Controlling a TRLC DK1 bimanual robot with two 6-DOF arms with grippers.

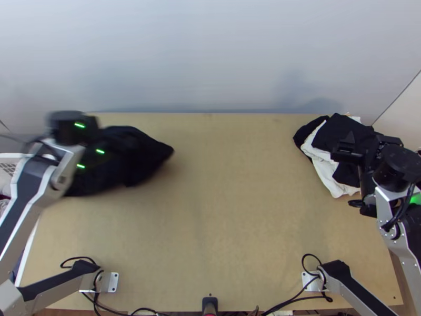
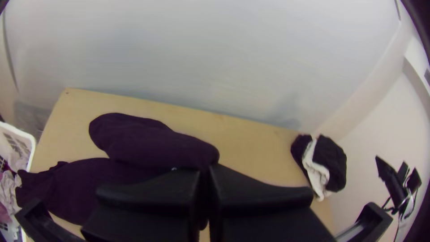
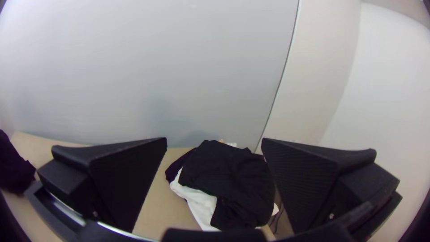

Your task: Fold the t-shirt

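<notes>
At the table's left side in the top view, my left gripper [image 1: 84, 131] is over a bunched black t-shirt [image 1: 139, 158]. In the left wrist view, my left gripper [image 2: 205, 172] is shut on part of that t-shirt [image 2: 148, 145], which looks dark purple there and has loose folds lying to one side. My right gripper [image 1: 344, 150] stands over a pile of black and white cloth at the table's right side. Its fingers are wide apart in the right wrist view, where the right gripper [image 3: 214, 141] has nothing between its tips.
The cloth pile [image 1: 321, 158] lies at the far right of the table [image 1: 237, 210], black pieces with white between. A white basket [image 2: 29, 139] holding cloth stands beside the table's left edge. A pale wall [image 1: 210, 52] rises behind the far edge.
</notes>
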